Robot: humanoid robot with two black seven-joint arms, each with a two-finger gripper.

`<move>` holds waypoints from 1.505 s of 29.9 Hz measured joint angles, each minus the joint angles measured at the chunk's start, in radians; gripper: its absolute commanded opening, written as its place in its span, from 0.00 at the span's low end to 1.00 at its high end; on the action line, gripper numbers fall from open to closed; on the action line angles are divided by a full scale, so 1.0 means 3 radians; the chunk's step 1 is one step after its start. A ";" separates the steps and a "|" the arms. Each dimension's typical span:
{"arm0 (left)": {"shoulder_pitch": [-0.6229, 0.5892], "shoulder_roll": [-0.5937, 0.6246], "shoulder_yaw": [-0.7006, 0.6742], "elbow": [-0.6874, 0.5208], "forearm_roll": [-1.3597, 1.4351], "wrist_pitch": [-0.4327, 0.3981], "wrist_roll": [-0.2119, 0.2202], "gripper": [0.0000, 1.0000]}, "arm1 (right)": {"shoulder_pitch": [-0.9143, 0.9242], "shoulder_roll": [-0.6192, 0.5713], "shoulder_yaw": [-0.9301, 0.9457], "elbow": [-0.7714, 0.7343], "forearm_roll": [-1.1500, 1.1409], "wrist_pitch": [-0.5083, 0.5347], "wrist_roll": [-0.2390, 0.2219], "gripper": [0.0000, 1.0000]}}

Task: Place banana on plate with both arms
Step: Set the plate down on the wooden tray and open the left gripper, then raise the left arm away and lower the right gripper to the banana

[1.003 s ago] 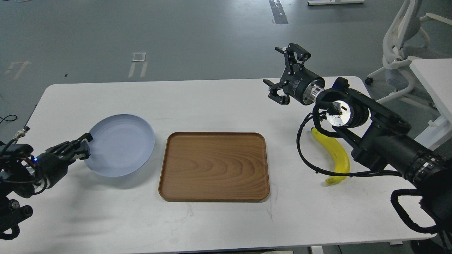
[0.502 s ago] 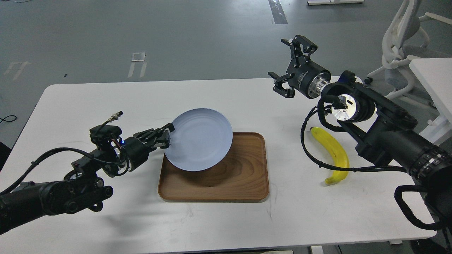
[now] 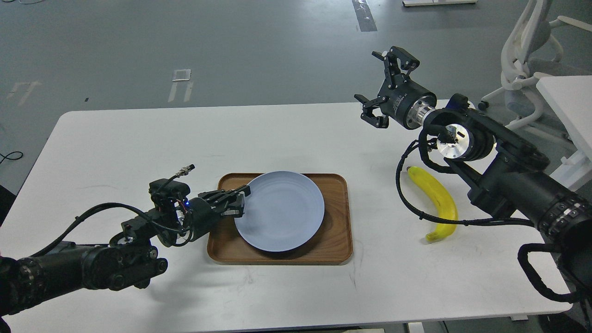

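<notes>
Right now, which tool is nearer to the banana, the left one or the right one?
The right. The right tool hangs open above and behind the banana, not touching it. The left tool is at the tray's left side, gripping the plate rim.

Pale lavender-blue plate (image 3: 279, 211), plain. Brown wooden tray (image 3: 335, 231) with darker grain swirls. Bright yellow banana (image 3: 437, 200), greenish-dark at the stem. White table (image 3: 138, 134). Black arms, silver joints. Grey floor (image 3: 231, 46).
</notes>
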 measured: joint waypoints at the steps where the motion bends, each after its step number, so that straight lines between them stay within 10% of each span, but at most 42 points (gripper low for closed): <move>1: 0.0002 -0.0022 0.0004 0.0019 0.0000 0.0001 0.0000 0.00 | 0.0000 0.0000 0.0000 0.0000 0.0000 0.0000 0.0000 1.00; 9: 0.0004 -0.0059 0.0009 0.0041 0.0000 0.0009 -0.0001 0.00 | 0.0000 -0.0008 -0.0005 -0.0001 0.0000 0.0000 0.0000 1.00; 11: 0.0004 -0.0049 0.0009 0.0037 0.0000 0.0012 -0.0010 0.42 | -0.0002 -0.0010 -0.0005 -0.0001 0.0000 0.0000 0.0000 1.00; 14: -0.0001 -0.0012 -0.0008 -0.0021 -0.0004 0.0016 -0.0020 0.62 | -0.0008 -0.0011 -0.0006 -0.0001 0.0000 0.0000 0.0000 1.00; 16: -0.0011 0.0027 -0.0031 -0.0090 -0.0019 0.0019 -0.0030 0.97 | -0.0009 -0.0011 -0.0006 -0.0001 0.0000 0.0000 0.0000 1.00; 26: -0.0076 0.0500 -0.0880 -0.0978 -0.0469 0.0025 -0.0080 0.98 | -0.0002 -0.0136 -0.0133 0.0012 -0.0019 0.0022 0.0000 1.00; 32: -0.0387 0.0591 -0.1502 -0.1156 -0.1521 -0.0439 -0.0001 0.98 | 0.0139 -0.0416 -0.0935 0.0112 -0.0875 0.0037 0.0006 0.99; 40: -0.0402 0.0586 -0.2330 -0.0764 -0.3586 -0.1304 0.0988 0.98 | 0.0261 -0.1149 -0.1918 0.0633 -0.3487 0.0035 0.0085 0.97; 45: -0.0329 0.0627 -0.2497 -0.0633 -0.3837 -0.1546 0.1169 0.98 | 0.0311 -0.1459 -0.2274 0.0857 -0.4416 0.0034 0.0096 0.94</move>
